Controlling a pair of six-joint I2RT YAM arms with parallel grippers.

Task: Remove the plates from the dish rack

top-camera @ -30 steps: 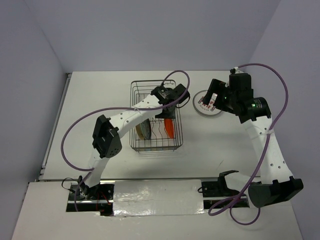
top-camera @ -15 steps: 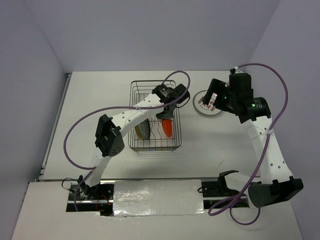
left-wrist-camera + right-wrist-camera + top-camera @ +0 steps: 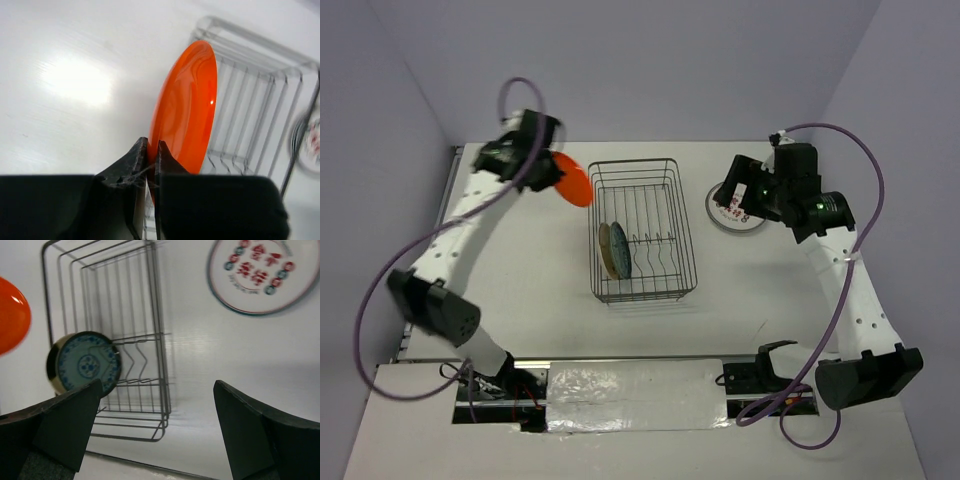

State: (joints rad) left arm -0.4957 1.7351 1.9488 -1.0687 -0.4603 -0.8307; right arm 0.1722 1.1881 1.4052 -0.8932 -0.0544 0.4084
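Note:
My left gripper is shut on the rim of the solid orange plate and holds it in the air at the back left, just outside the dish rack. In the left wrist view the fingers pinch the orange plate on edge. Two plates stand in the rack's front left: an olive-tan one and a blue-patterned one. A white plate with red print lies on the table right of the rack. My right gripper hovers over it, open and empty.
The right wrist view shows the wire rack, the blue-patterned plate, the white printed plate and the orange plate at its left edge. Walls close in the table at the back and on both sides.
My left arm has lifted the orange plate out of the rack and swung it up and to the back left. The rack shifted slightly right. The right gripper barely moved.

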